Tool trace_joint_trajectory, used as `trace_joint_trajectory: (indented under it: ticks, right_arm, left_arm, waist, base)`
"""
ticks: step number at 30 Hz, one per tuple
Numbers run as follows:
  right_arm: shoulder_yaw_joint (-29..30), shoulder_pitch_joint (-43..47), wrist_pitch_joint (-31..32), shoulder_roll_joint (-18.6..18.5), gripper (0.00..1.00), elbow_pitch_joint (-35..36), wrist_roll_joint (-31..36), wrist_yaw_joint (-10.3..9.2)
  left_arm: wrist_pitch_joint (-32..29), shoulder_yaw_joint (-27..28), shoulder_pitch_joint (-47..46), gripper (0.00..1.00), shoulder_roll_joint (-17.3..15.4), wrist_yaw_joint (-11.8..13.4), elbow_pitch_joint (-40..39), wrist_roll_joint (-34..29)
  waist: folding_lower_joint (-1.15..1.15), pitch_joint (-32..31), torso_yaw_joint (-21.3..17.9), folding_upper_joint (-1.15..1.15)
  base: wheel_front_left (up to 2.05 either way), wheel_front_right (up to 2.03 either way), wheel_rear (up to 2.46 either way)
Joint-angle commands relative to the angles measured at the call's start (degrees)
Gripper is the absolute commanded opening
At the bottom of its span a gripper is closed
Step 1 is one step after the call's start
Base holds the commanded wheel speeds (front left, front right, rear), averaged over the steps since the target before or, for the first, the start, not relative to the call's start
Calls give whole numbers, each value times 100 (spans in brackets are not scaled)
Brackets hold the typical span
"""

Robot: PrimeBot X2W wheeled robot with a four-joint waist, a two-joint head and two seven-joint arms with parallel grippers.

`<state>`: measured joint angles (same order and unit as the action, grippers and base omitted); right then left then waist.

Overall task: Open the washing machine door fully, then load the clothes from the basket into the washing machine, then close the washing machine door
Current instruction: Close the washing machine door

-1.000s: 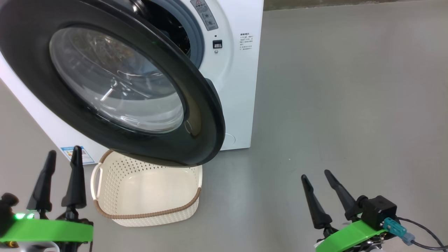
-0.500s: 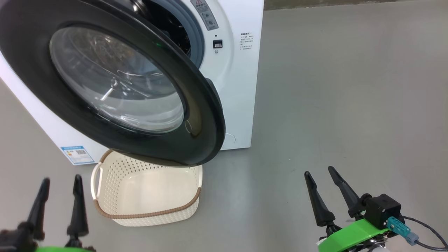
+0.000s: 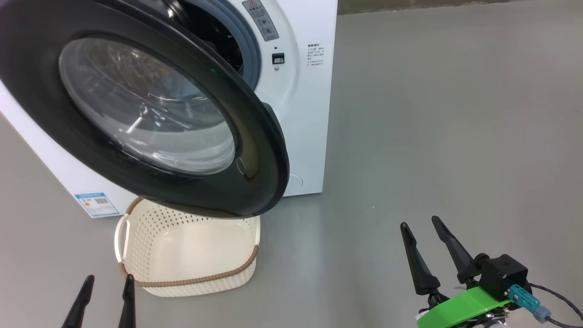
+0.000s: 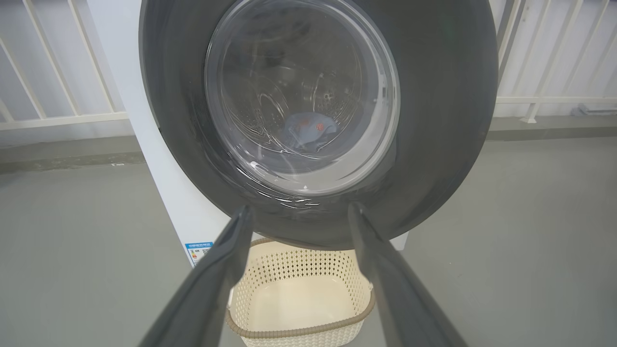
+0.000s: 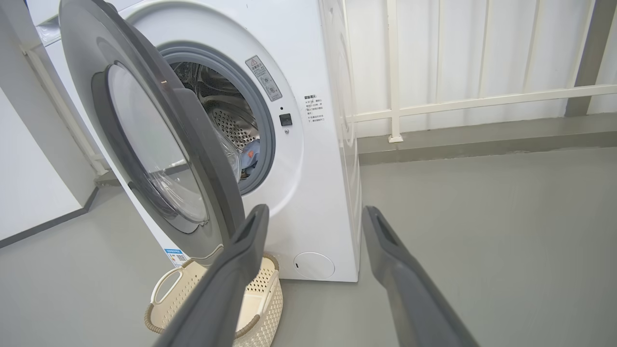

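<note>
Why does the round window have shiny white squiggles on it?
Head view: lights bouncing off the curved glass of the washing machine door make those streaks. Left wrist view: the same glare sits low on the glass, and the clothes look hazy behind it. Right wrist view: fainter glare.

Smooth grey floor; white railing against pale wall; even light.
</note>
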<state>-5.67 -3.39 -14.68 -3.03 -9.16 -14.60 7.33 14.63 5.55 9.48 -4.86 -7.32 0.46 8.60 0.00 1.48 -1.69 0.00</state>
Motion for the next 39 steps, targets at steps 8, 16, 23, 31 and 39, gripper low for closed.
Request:
trace_joint_trajectory:
  ticks: [8, 16, 23, 31, 39]
  right_arm:
    - [-131, -82, -32, 15, 100, 204, 70, 16]
    - [-135, -76, -32, 15, 100, 185, 154, 16]
    - [-157, -82, -32, 15, 100, 171, 205, 16]
    - [-174, -72, -32, 15, 100, 106, 294, 16]
    - [-106, -62, -32, 15, 100, 131, 328, 16]
  left_arm:
    - [37, 293, -127, 100, 28, 8, -228, -67]
    - [37, 445, -151, 100, 90, 123, -160, -130]
    - [37, 521, -217, 100, 144, 269, -141, -110]
    - [37, 557, -239, 100, 169, 335, -121, -96]
    - [37, 511, -223, 100, 182, 321, -93, -92]
  waist:
    - [0, 50, 3, 0]
    - [0, 27, -11, 0]
    - [0, 45, 9, 0]
    - [0, 20, 14, 0]
    - [0, 17, 18, 0]
  base:
    - [0, 0, 0]
    - [0, 0, 0]
    - [0, 0, 0]
    - [0, 0, 0]
    - [0, 0, 0]
